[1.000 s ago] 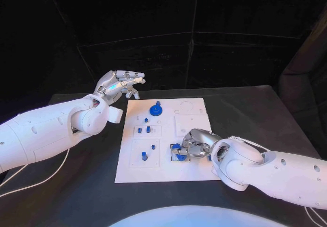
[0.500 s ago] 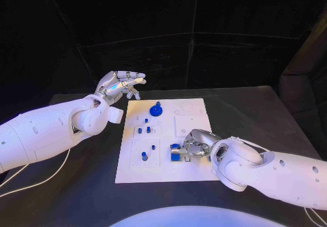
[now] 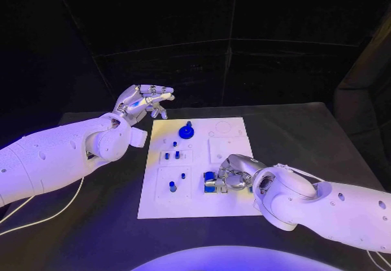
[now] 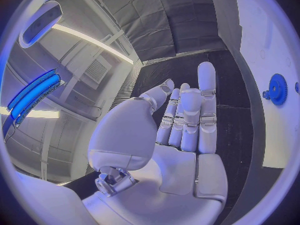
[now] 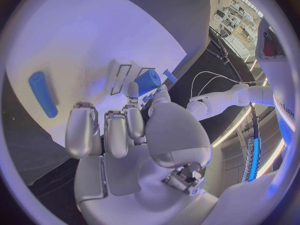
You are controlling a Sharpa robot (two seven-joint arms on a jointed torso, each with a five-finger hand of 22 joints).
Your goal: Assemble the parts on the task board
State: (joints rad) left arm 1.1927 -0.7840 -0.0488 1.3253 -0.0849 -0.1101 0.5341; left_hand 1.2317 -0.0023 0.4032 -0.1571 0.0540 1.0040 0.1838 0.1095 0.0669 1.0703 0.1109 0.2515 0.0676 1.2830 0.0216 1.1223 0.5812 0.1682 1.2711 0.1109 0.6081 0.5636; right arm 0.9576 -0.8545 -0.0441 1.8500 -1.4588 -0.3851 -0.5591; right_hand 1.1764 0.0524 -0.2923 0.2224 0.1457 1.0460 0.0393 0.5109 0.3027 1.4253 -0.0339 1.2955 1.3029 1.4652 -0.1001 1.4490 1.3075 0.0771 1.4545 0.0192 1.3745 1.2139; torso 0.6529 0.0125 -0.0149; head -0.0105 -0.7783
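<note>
The white task board lies in the middle of the black table. A blue gear stands at its far end, with several small blue pegs nearer. My right hand rests low over the board's near right part, and its thumb and a finger pinch a short blue cylinder. The right wrist view shows that cylinder at the fingertips, and a longer blue piece lying loose on the board. My left hand hangs raised beyond the board's far left corner, fingers apart and empty.
The gear and a strip of the board appear beside my left hand in the left wrist view. Bare black table surrounds the board. A white cable trails off the near left.
My right hand has shifted slightly left and nearer over the board with the blue cylinder. The left hand has stayed put.
</note>
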